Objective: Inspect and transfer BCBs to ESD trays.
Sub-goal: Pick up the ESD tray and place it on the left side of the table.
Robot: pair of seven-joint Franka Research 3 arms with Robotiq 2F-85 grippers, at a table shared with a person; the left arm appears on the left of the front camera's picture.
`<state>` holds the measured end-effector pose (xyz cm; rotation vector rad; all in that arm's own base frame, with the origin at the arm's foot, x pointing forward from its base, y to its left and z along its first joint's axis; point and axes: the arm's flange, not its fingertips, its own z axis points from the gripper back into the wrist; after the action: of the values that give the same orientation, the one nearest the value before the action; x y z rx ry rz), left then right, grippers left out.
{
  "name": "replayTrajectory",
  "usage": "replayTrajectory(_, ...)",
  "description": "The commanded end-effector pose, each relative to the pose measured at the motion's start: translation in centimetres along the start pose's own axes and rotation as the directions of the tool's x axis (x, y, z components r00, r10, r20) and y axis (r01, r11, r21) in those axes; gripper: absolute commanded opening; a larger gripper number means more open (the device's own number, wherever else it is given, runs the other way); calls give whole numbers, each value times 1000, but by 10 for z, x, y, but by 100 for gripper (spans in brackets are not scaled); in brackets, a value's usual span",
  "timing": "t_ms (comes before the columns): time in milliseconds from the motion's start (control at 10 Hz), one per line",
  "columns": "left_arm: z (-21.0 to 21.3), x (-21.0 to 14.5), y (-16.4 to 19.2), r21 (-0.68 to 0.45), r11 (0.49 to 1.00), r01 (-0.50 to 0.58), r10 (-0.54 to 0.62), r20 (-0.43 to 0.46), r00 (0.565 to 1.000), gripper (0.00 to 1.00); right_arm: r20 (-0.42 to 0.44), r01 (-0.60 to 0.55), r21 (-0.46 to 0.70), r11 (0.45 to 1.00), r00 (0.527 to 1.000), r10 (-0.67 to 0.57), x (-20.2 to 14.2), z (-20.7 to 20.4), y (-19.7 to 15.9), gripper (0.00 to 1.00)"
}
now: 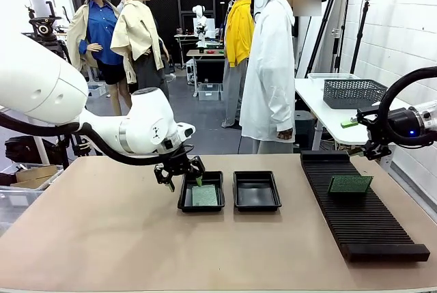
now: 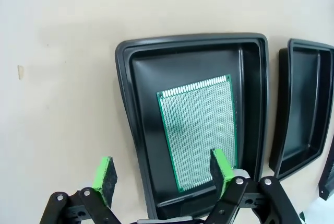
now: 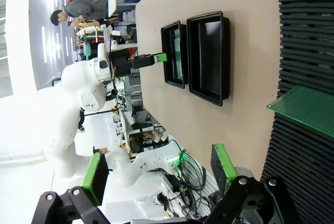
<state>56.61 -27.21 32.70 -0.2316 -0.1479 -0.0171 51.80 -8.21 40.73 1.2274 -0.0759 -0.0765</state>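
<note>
In the left wrist view the left gripper (image 2: 163,178) hangs with its green pads (image 2: 104,179) spread wide and nothing between them. Just beyond, at 12 to 1 o'clock, one BCB (image 2: 201,130) lies flat in the first ESD tray (image 2: 123,78), its long axis running 6 to 12. One pad overlaps the board's near end, but contact cannot be judged. The second ESD tray (image 2: 308,104) sits just beside at 3 o'clock, with nothing in it. That board looks delivered, but the coming move is likely the left gripper closing at the first tray, with the other BCB (image 1: 349,184) propped in the black slotted rack (image 1: 369,228) at 3 o'clock of the trays. The right gripper (image 1: 371,144) hovers past the rack's far end, jaws wide and empty, and is clearly the nearer arm. From its wrist, that board sits at 2 o'clock of the fingers, with its long axis along a slot, across the rack. Farther off, a person (image 1: 270,67) stands at the far side.
</note>
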Motion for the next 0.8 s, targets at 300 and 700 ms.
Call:
replayTrajectory(300, -12, -1, -1, 6, 1000, -13, 12, 62, 998, 52, -5, -4, -4, 1000, 1000, 4, 0, -1, 2, 100)
replayTrajectory(700, -10, 0, 2, -3, 1000, -18, 18, 50, 999, 0, -5, -4, -4, 1000, 1000, 4, 0, -1, 2, 100)
